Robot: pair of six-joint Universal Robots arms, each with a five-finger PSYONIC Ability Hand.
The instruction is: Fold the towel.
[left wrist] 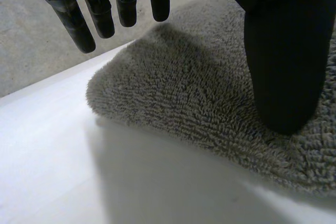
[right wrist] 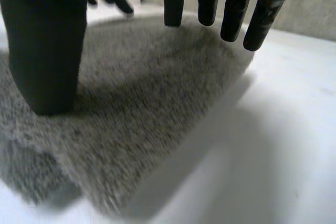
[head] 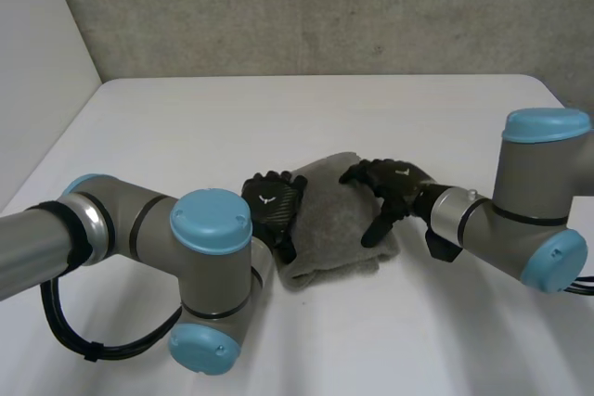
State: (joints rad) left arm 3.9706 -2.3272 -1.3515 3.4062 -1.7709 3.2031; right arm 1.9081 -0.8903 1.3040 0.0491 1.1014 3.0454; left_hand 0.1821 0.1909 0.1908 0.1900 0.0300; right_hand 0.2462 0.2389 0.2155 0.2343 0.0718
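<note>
Our left hand (head: pixel 272 203) and right hand (head: pixel 390 187), both spread, press thumbs onto opposite edges of one folded towel (head: pixel 336 229) on the tabletop (head: pixel 278 113).

Soft, even light makes the white table (head: pixel 306 108) bright. The grey towel (head: pixel 336 220) casts a faint, soft-edged shadow on the table just beside its near edge.
</note>
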